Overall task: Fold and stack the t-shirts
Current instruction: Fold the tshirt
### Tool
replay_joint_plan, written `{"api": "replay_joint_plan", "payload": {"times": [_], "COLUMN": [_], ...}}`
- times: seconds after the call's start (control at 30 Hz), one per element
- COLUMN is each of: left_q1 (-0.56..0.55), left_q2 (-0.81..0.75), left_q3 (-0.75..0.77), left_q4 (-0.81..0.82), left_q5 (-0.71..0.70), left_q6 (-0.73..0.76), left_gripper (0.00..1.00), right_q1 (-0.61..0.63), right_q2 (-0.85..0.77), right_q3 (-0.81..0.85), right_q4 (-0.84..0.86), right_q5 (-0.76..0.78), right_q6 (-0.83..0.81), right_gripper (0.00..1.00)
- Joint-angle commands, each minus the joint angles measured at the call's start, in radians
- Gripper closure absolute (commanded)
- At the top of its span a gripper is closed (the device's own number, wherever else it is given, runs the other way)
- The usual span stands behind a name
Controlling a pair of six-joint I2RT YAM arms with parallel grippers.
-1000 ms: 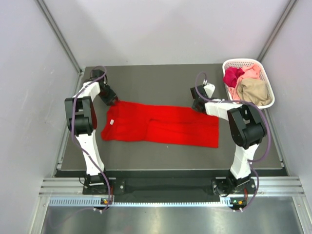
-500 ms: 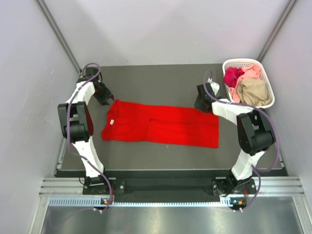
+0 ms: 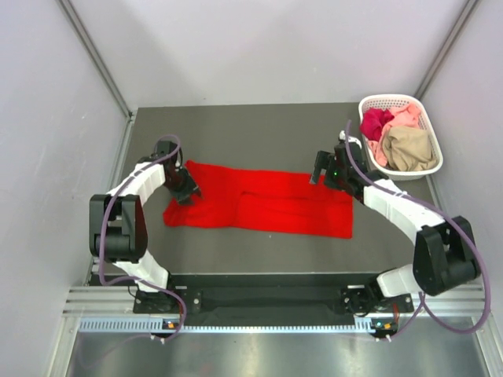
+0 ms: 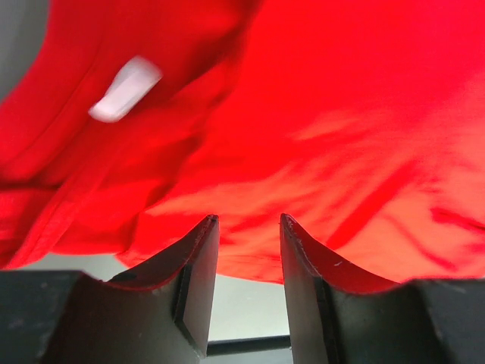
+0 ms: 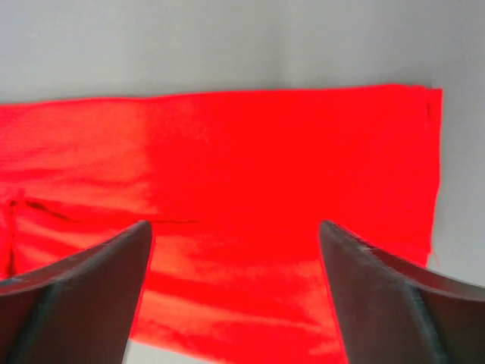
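Observation:
A bright red t-shirt [image 3: 267, 203] lies flat on the dark table [image 3: 251, 133], folded into a long strip running left to right. Its white neck label [image 4: 125, 89] shows in the left wrist view. My left gripper [image 3: 189, 191] hovers over the shirt's left end, open, with red cloth showing between its fingers [image 4: 198, 265]. My right gripper [image 3: 321, 174] hangs over the far right part of the shirt [image 5: 250, 159], its jaws wide open and empty [image 5: 235, 225]. Magenta [image 3: 376, 122], pale pink [image 3: 406, 118] and tan [image 3: 409, 148] t-shirts sit crumpled in the basket.
A white plastic lattice basket [image 3: 391, 99] stands at the table's far right corner. Grey walls close in the back and both sides. A metal rail [image 3: 267, 302] with the arm bases runs along the near edge.
The left gripper has come forward from the far left corner onto the shirt's left end. The right arm has stretched out over the shirt's right end and its jaws have spread wide.

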Motion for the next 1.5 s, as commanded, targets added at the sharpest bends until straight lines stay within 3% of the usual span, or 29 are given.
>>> {"api": "replay_joint_plan", "payload": {"times": [0.0,0.03,0.23,0.7,1.03,1.2,1.33,1.47], "left_q1": [0.009,0.012,0.018,0.030,0.099,0.107,0.112,0.109], "left_q2": [-0.038,-0.017,0.055,0.195,0.331,0.338,0.336,0.273], "left_q3": [-0.078,-0.089,-0.121,0.024,0.145,0.149,0.132,0.090], "left_q4": [0.056,0.055,0.067,0.041,-0.002,0.000,-0.005,0.021], "left_q5": [-0.033,-0.042,-0.143,-0.295,-0.318,-0.329,-0.295,-0.216], "left_q6": [-0.063,-0.065,-0.063,-0.042,-0.034,-0.025,-0.028,-0.025], "left_gripper": [0.57,0.57,0.57,0.58,0.59,0.59,0.59,0.56], "right_q1": [0.007,0.007,0.017,0.052,-0.014,-0.077,-0.086,-0.100], "right_q2": [-0.092,-0.098,-0.106,-0.031,0.030,0.093,0.089,0.079], "right_q3": [-0.013,-0.019,-0.023,0.006,0.004,-0.019,-0.090,-0.132], "right_q4": [-0.007,-0.006,0.030,0.021,0.024,0.022,0.059,0.085], "right_q5": [-0.012,-0.012,-0.078,-0.063,0.130,0.143,0.164,0.193], "right_q6": [-0.021,-0.018,-0.009,0.034,-0.017,0.008,0.040,0.045], "right_gripper": [0.05,0.00,0.00,0.00,0.01,0.17,0.56,0.63]}}
